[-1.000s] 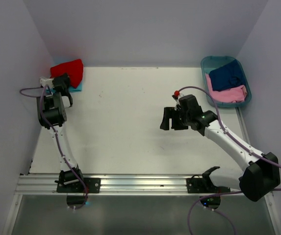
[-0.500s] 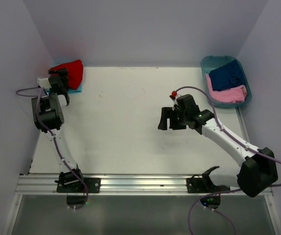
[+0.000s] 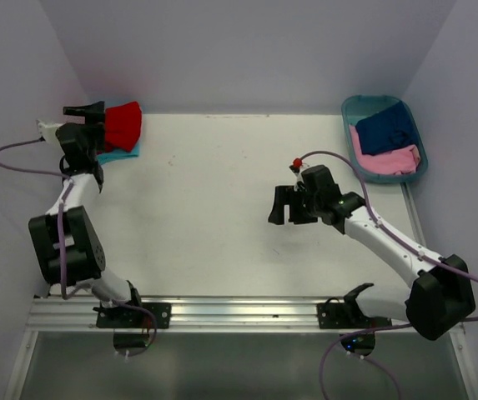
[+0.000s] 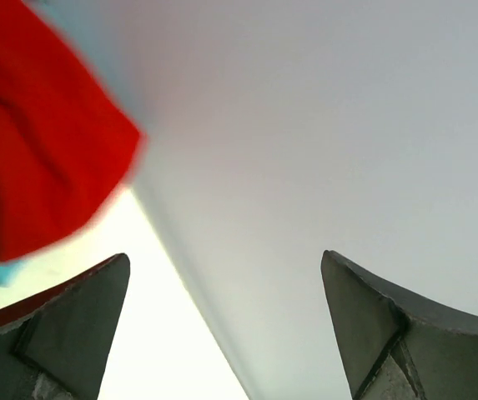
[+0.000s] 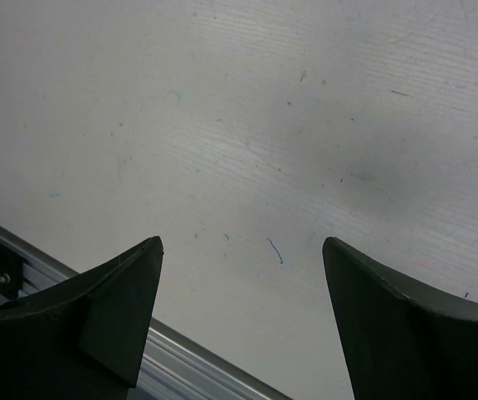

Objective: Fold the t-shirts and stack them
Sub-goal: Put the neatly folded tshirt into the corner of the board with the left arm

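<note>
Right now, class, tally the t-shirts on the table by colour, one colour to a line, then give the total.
Red t-shirt: 1
Turquoise t-shirt: 1
Navy t-shirt: 1
Pink t-shirt: 1
Total: 4

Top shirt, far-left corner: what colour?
The top shirt is red, over a turquoise shirt; top external view shows it best.

A white table [image 3: 222, 217] with faint scuffs and small marks fills the middle. It is closed in by pale lavender walls: a far wall [image 3: 247, 50], a left wall [image 3: 13, 100] and a right wall [image 3: 472, 83]. Along its near edge runs a silver metal rail [image 3: 239, 310], with a dull grey surface [image 3: 239, 367] nearer still, all under soft, even light.
</note>
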